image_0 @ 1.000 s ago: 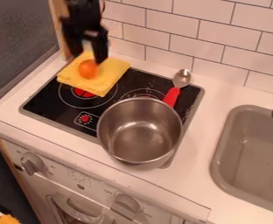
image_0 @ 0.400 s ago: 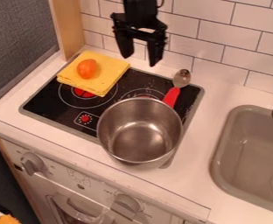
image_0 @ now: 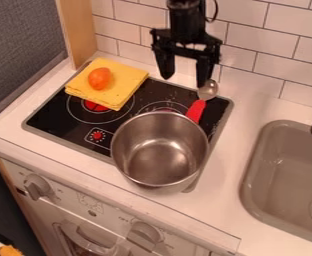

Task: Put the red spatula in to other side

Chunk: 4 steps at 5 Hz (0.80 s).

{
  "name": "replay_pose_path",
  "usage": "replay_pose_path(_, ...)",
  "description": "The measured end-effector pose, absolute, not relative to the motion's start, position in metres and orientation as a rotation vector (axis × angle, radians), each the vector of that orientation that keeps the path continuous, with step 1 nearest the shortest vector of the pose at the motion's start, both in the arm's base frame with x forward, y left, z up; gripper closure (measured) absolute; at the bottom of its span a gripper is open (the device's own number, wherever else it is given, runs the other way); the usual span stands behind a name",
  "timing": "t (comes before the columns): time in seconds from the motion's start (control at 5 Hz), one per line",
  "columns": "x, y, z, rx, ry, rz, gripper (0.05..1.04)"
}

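Red-handled metal spatula [image_0: 196,111] is lying between steel pot [image_0: 160,152] and white-tiled wall [image_0: 249,40] — shiny head overlapping black stovetop's edge [image_0: 229,112] — black gripper [image_0: 184,81] hanging near, fingers spread.

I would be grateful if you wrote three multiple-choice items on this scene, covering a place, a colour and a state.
1. Where is the orange ball?
A) In the pot
B) In the sink
C) On the folded cloth

2. What colour is the handle of the spoon?
A) Red
B) Blue
C) White

3. What state is the end effector in?
A) Shut on the spoon
B) Open
C) Shut on the cloth

1: C, as the ball sits on top of the cloth.
2: A, as the handle beside the pot's rim is red.
3: B, as a wide gap parts its fingers.
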State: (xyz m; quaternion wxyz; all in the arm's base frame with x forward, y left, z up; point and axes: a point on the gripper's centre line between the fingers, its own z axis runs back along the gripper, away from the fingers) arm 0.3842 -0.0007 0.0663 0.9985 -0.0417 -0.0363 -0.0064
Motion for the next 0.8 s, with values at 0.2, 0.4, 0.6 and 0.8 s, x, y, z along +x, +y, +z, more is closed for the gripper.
replay_pose_path(0.2,0.392,-0.012,0.049,-0.073,-0.065,0.052,0.082)
replay_pose_path(0.4,0.4,-0.029,0.042,-0.064,-0.06,0.086,0.082)
replay_pose_path(0.6,0.399,-0.04,0.021,-0.075,-0.017,0.107,0.082)
replay_pose_path(0.8,0.403,-0.046,0.012,-0.063,0.011,0.107,0.082)
